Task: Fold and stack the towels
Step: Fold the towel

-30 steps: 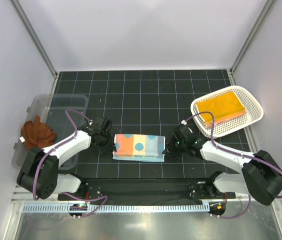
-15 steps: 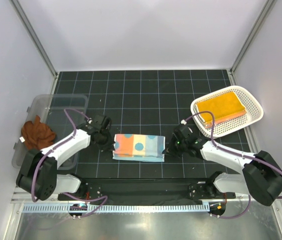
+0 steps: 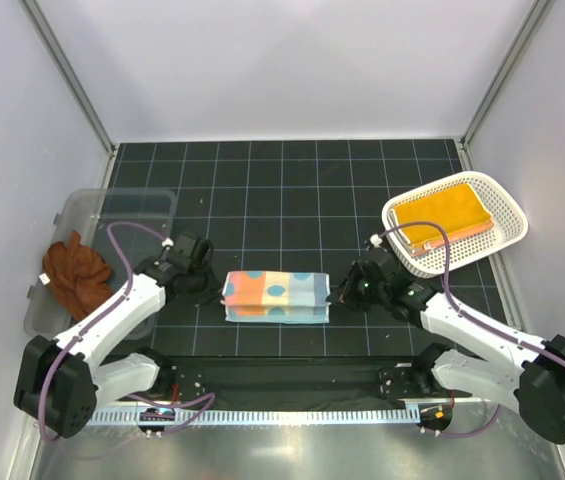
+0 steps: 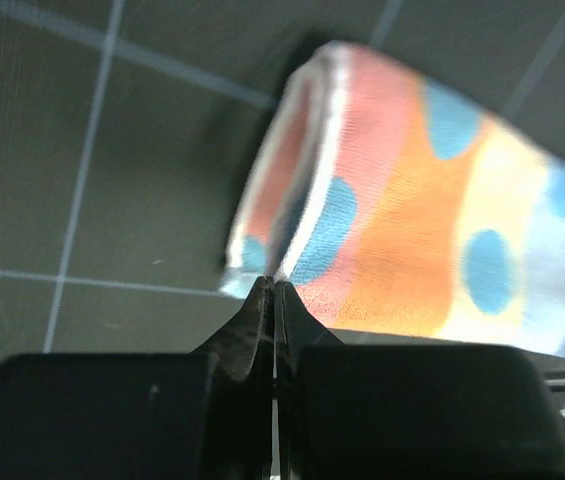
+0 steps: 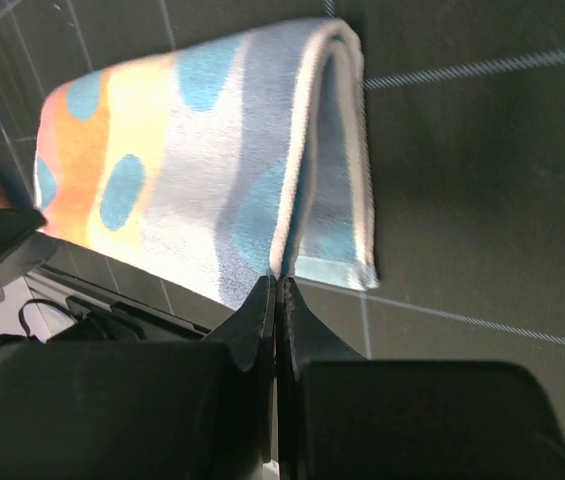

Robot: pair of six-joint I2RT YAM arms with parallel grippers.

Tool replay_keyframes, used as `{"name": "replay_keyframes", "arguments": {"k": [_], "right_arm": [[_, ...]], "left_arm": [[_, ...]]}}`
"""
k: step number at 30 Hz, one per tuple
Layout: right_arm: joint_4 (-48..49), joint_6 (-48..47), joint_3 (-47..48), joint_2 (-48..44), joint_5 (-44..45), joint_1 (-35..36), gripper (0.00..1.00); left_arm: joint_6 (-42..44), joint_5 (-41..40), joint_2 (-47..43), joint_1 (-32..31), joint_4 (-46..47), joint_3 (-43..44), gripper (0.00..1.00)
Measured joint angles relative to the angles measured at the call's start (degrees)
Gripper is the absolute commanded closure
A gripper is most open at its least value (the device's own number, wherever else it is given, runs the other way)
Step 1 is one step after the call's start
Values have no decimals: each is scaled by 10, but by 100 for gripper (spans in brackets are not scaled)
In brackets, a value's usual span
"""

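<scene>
now, with left claw (image 4: 273,290) and right claw (image 5: 275,285) each pinched shut, seemingly on one end of the folded spotted towel (image 3: 275,296) in the middle of the table (image 3: 292,190), raise both ends level and together, taut enough to avoid sagging or unfolding.

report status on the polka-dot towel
Left fingers shut on polka-dot towel, left end; right fingers shut on its right end. Towel folded, on the gridded mat. Nothing lying on it.

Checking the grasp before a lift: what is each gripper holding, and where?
Both hold the folded polka-dot towel: the left gripper pinches the hem at its left end, the right gripper the hem at its right end.
</scene>
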Motion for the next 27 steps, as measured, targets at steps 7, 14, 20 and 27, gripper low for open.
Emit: {"name": "replay_keyframes", "arguments": {"k": [7, 14, 20, 27], "right_arm": [[45, 14, -97, -16, -31, 4, 99], [85, 14, -108, 6, -42, 4, 99], [84, 12, -108, 7, -37, 4, 74], [-29, -10, -73, -24, 2, 4, 38]], "left_arm": [[-25, 27, 14, -20, 11, -90, 100], [-28, 25, 28, -29, 28, -92, 100], [-26, 10, 31, -31, 26, -92, 75], [-5, -23, 35, -32, -64, -8, 62]]}}
